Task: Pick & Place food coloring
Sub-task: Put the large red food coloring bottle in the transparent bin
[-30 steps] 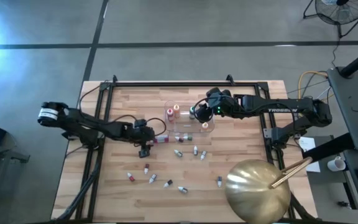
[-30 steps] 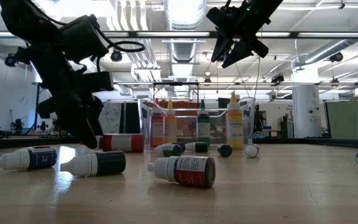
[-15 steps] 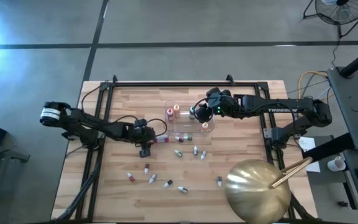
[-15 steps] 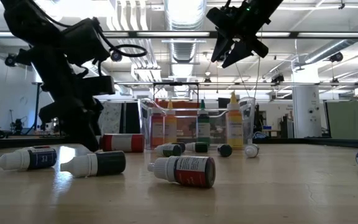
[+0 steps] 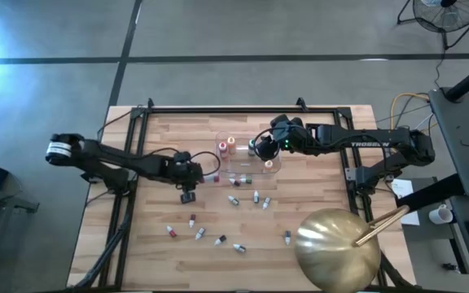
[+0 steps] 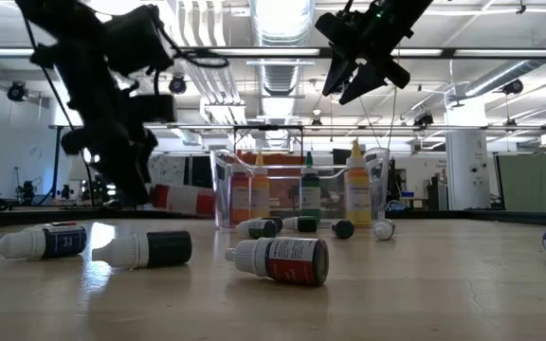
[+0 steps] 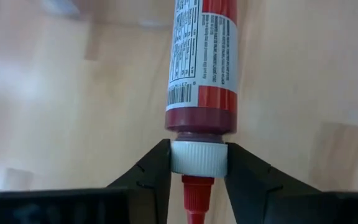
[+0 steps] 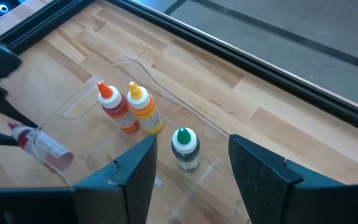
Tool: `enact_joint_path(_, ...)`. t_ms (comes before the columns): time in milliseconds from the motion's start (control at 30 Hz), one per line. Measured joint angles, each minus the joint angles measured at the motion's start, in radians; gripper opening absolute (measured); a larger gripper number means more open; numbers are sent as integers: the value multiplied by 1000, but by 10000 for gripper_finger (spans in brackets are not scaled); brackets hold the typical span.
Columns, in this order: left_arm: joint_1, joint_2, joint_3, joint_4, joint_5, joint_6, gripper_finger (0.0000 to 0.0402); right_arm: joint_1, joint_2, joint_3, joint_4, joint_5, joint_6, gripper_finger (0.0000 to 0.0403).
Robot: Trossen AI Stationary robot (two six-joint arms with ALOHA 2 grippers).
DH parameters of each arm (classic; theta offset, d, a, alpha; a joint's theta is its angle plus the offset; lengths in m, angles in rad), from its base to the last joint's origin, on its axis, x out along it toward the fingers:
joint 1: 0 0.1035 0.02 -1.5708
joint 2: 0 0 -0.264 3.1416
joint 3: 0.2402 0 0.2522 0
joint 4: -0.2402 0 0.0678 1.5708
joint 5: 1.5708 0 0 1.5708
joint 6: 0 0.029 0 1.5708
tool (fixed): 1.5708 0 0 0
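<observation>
My left gripper (image 5: 190, 172) is shut on a red food coloring bottle (image 7: 204, 62) with a white cap, just left of the clear tub (image 5: 251, 159). The bottle (image 6: 184, 198) sticks out from the fingers toward the tub. Four food coloring bottles stand upright in the tub: three orange- or yellow-tipped and one green-tipped (image 8: 184, 148). My right gripper (image 8: 192, 142) hangs open above the tub with nothing between its fingers. Several more bottles (image 5: 234, 199) lie on their sides on the wooden table. My left gripper pinches the bottle's white ribbed cap (image 7: 197, 157) between its two fingers (image 7: 157, 165), one on each side. The fingers come from the table's left and lie along the bottle, whose red tip (image 7: 196, 193) points back between them. The bottle hangs nearly level, its body (image 6: 184, 198) clear of the table.
A big gold dome (image 5: 336, 244) sits at the near right corner. Loose bottles lie scattered near the table's front (image 5: 194, 232) (image 5: 287, 237) and in the low view's foreground (image 6: 278, 260) (image 6: 145, 248). A black frame (image 5: 129, 130) edges the table.
My left gripper has shut on the red bottle's cap and risen. The bottle, which lay on the table beside the tub, now hangs lifted and slightly tilted.
</observation>
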Motion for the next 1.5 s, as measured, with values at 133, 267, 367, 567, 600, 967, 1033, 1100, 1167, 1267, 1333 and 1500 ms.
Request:
enact_joint_path(133,0,-65,54,-100,1,3,101,0,0,0,0,0,0,192)
enact_joint_path(267,0,-113,119,-283,15,-3,101,0,0,-2,0,0,-3,192)
enact_joint_path(367,6,-117,152,-419,47,-50,100,0,0,-5,0,0,-4,192)
enact_joint_path(567,4,-92,145,-523,235,-279,100,0,0,-8,0,0,-8,192)
enact_joint_path(600,5,-87,145,-544,268,-323,100,0,0,-8,0,0,-8,192)
enact_joint_path(967,11,-29,248,-985,428,-457,99,0,-1,-23,2,-1,-6,192)
enact_joint_path(1033,14,-4,279,-1060,472,-441,99,0,-1,-34,3,-1,-3,192)
enact_joint_path(1100,18,27,301,-1102,512,-423,99,0,-1,-48,2,-2,-2,192)
enact_joint_path(1167,19,70,313,-1120,530,-400,99,0,-1,-64,2,-3,20,192)
enact_joint_path(1267,20,151,321,-1130,536,-349,99,0,-1,-86,2,-4,68,192)
enact_joint_path(1333,21,215,326,-1146,536,-307,99,1,-1,-92,-1,-5,76,192)
enact_joint_path(1500,21,340,343,-1169,537,-198,99,5,-1,-72,7,-6,67,192)
